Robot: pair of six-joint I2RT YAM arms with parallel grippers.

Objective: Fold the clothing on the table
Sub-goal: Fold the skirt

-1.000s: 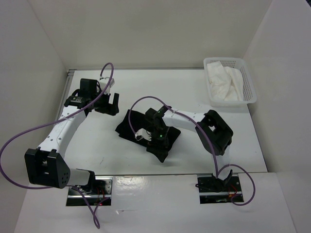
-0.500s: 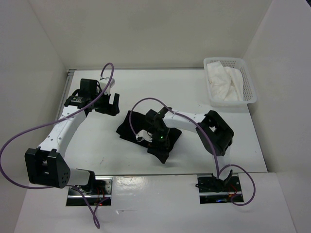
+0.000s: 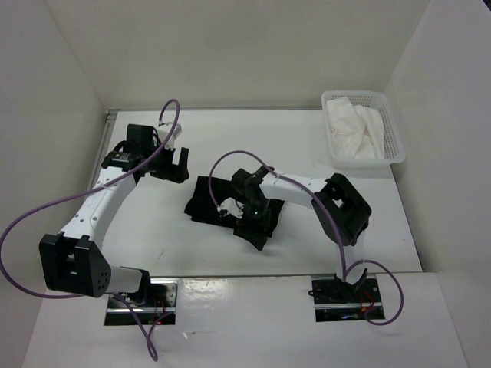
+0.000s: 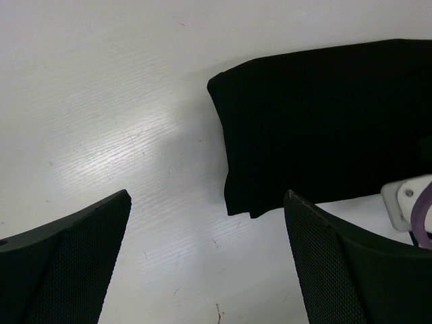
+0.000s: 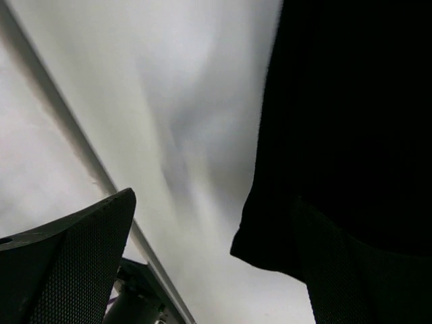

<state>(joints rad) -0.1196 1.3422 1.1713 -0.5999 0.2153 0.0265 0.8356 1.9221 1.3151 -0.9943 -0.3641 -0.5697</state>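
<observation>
Top view: black clothing [image 3: 201, 203] lies in the middle of the white table [image 3: 153, 230], a soft matte piece, roughly rectangular, sitting askew with one corner pointing toward the bottom of the frame. Edges look rumpled, with no print or marks visible.

The right gripper [image 3: 249, 218] hangs over the clothing's centre-right part, and its arm hides part of the fabric. In the right wrist view the right gripper [image 5: 212, 223] has its jaws spread wide. Both fingers are black with a fine mesh texture. The clothing [image 5: 351, 121] fills the right half of that frame, its rounded edge hanging just beside the right-hand finger; whether they touch I cannot tell, black on black. Smooth white table [image 5: 202, 101] is on the left, crossed by a thin diagonal rail [image 5: 67, 128].

The left gripper [image 3: 170, 162] is upper left of the clothing, near it but apart. In the left wrist view the left gripper [image 4: 208, 223] is spread wide over bare table [image 4: 101, 101], which is glossy with faint scratches. The clothing [image 4: 324, 121] sits in the upper right of that frame with a rounded corner and a faint ribbed weave.

A white plastic mesh basket [image 3: 395, 138] stands in the upper right corner of the table, well apart from the clothing, with a crumpled white cloth [image 3: 354, 132] inside. A purple cable [image 3: 46, 211] loops off the left arm.
</observation>
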